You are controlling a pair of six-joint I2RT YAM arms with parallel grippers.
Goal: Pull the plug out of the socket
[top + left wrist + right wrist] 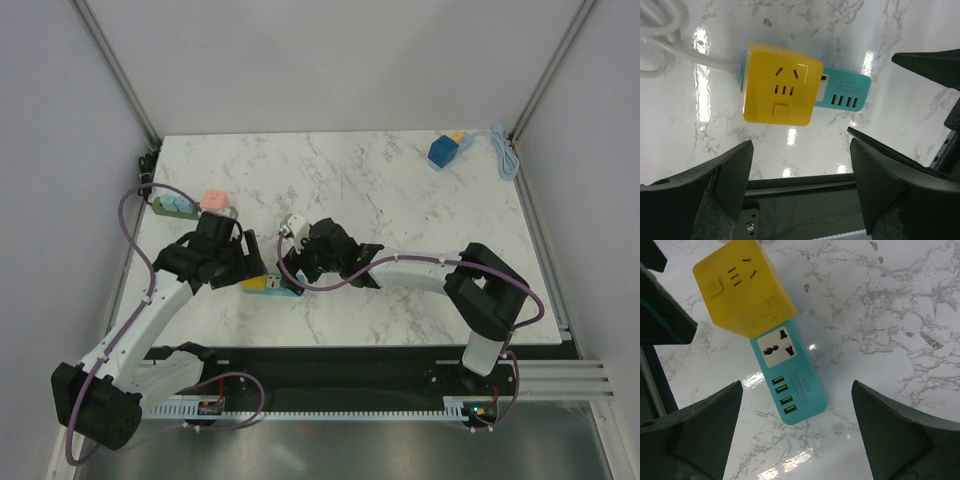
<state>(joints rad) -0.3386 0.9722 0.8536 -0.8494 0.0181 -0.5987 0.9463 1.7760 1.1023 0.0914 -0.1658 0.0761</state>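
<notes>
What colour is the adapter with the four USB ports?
The adapter is teal; it shows best in the right wrist view.

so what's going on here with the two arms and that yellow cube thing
Two robot arms are set up to pull apart a yellow socket cube and a teal adapter lying on the marble table. Neither arm holds anything: the left gripper and the right gripper both hover open just above the pair. The cube sits on top of one end of the adapter and they look joined, so the pull does not appear done. A white cable runs off the cube's other side.
</notes>
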